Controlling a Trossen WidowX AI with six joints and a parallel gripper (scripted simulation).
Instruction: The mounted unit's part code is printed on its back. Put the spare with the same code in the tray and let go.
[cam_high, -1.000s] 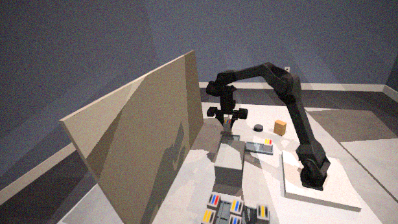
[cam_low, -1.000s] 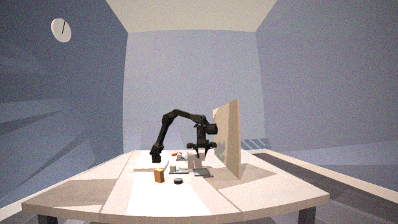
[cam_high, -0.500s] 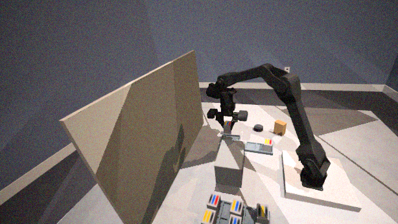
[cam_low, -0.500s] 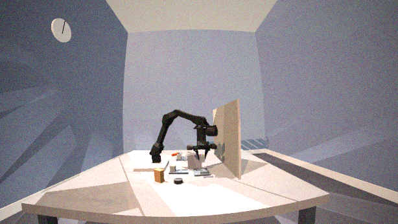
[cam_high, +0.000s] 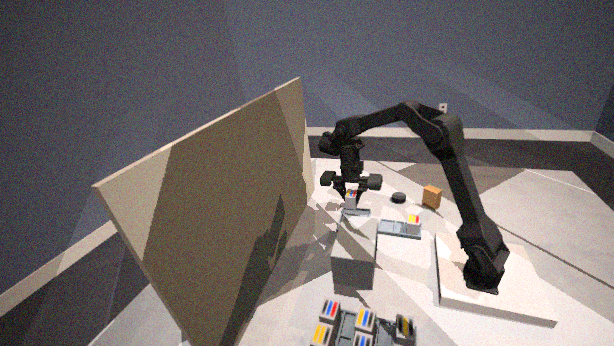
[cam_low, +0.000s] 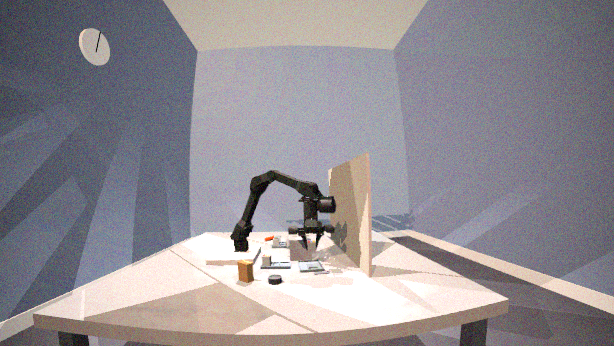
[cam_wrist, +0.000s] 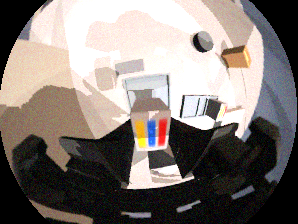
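Observation:
My gripper (cam_high: 351, 201) (cam_low: 311, 248) (cam_wrist: 148, 117) is shut on a light grey spare unit with yellow, blue and red stripes on its top. The unit hangs upright a little above the shallow grey tray (cam_high: 362, 213) (cam_low: 311, 266) (cam_wrist: 159, 91) and hides its near part in the wrist view. To one side, a unit with yellow and red on top (cam_high: 413, 224) (cam_low: 266, 260) (cam_wrist: 215, 108) stands at the end of a slotted grey base (cam_high: 392, 227) (cam_wrist: 189, 106). Its back code cannot be read. Several striped spares, one of them red and blue (cam_high: 329, 310), stand at the front of the top view.
A tall tan panel (cam_high: 225, 200) (cam_low: 350, 210) (cam_wrist: 30, 75) leans close beside the gripper. A grey box (cam_high: 354, 272) stands between the tray and the spares. A black puck (cam_high: 398, 197) (cam_low: 275, 279) (cam_wrist: 203, 41) and an orange block (cam_high: 431, 197) (cam_low: 245, 271) (cam_wrist: 236, 57) lie beyond the slotted base.

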